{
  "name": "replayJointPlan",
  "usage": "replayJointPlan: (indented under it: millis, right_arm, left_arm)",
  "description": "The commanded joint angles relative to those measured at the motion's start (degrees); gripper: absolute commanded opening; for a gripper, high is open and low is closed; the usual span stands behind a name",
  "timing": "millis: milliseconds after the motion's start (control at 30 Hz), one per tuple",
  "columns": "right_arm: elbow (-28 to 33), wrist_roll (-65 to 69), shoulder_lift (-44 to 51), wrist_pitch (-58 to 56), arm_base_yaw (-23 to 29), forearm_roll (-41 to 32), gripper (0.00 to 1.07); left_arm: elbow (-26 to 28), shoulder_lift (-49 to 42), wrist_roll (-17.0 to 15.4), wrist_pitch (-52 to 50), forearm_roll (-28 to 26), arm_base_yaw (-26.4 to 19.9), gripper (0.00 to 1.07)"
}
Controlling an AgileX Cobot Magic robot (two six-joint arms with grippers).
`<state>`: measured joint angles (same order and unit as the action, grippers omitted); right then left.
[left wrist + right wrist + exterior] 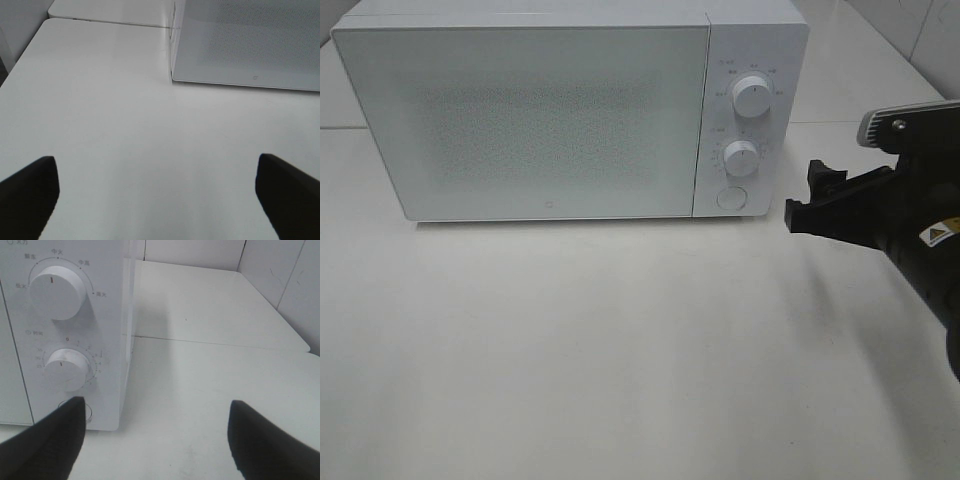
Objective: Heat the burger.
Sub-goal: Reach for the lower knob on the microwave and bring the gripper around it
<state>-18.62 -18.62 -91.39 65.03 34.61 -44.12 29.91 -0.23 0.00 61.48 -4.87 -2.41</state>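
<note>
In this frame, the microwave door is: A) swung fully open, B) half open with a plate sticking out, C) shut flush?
C: the microwave door sits flush against the control panel, with no gap showing along its edge.

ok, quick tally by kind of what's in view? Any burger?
microwave: 1
knobs: 2, upper knob, lower knob
button: 1
grippers: 2, left gripper, right gripper, both open
burger: 0 in view
Total: 6
</note>
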Motion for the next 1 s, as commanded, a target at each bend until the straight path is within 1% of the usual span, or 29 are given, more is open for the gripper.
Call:
replayJointPlan:
  millis: [33, 67, 100, 167, 200, 233, 400, 900, 1000]
  right_arm:
    - [-2.29, -1.89, -1.83, 2.58, 3.78, -3.84, 0.76]
    - [-3.44, -1.89, -2.86, 2.75, 5.39, -4.41, 0.76]
    - [-3.44, -1.89, -2.86, 2.75, 5.39, -4.41, 0.76]
    - [-5.44, -1.89, -4.07, 2.69, 7.33, -5.9, 0.76]
    - [-5.44, -1.89, -4.07, 2.69, 7.33, -5.9, 0.76]
    - [-7.05, -1.89, -4.81, 2.69, 8.25, -6.7, 0.76]
    - [-10.03, -3.04, -7.16, 2.52, 9.57, -7.91, 0.76]
    - [-17.42, -2.52, -14.67, 1.55, 9.45, -7.56, 0.76]
    - [-19.14, -2.41, -16.84, 0.74, 8.48, -6.3, 0.76]
  left_arm:
    - [-0.17, -1.09, 0.0, 0.0, -0.06, -0.06, 1.0]
    - [-0.17, -1.09, 0.0, 0.0, -0.06, -0.06, 1.0]
    - [-0.17, -1.09, 0.0, 0.0, -0.06, -0.06, 1.0]
    - [-0.17, -1.09, 0.0, 0.0, -0.06, -0.06, 1.0]
    - [-0.17, -1.09, 0.0, 0.0, -0.06, -0.06, 1.0]
    - [-0.17, -1.09, 0.0, 0.0, -0.06, -0.06, 1.0]
    - [-0.17, -1.09, 0.0, 0.0, 0.0, -0.06, 1.0]
    - [-0.17, -1.09, 0.0, 0.0, 0.0, -0.06, 1.0]
    - [-0.17, -1.09, 0.0, 0.0, 0.0, -0.06, 1.0]
